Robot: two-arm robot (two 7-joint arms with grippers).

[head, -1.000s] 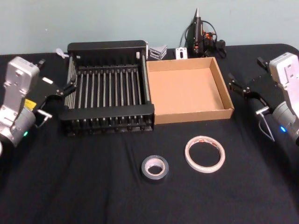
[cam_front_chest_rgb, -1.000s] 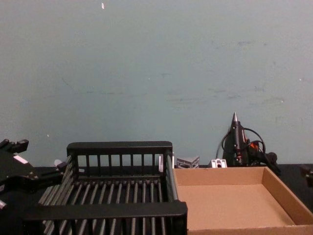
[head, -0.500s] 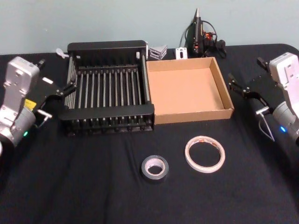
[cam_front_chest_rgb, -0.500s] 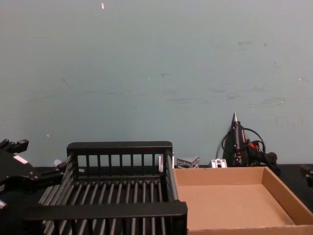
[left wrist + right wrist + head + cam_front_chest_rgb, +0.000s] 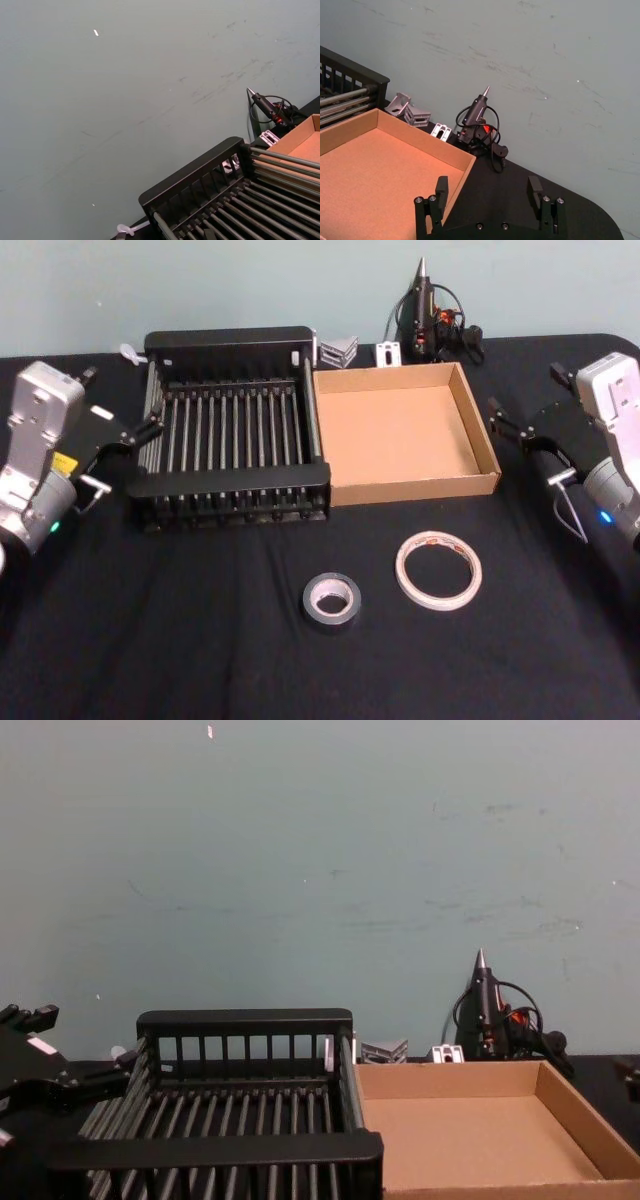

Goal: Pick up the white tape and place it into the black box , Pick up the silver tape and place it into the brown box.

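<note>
Nothing has changed over the last second: both arms remain parked, so the task has not begun. The left gripper (image 5: 120, 430) hangs beside the black box (image 5: 235, 485), jaws open. The right gripper (image 5: 525, 420) hangs beside the brown box (image 5: 415, 490), jaws open. The white tape (image 5: 438, 570) and silver tape (image 5: 331, 601) lie flat on the tabletop (image 5: 150, 640), in front of the boxes.

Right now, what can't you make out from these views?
- Chest view: flat whitish tape roll and dark grey-silver tape roll sit below its lower edge.
- Left wrist view: the black slatted crate is cut off by the edge.
- Head view: the glue gun is too small for detail.
- Right wrist view: the shallow tan cardboard tray is cropped; the right hand is open.
</note>
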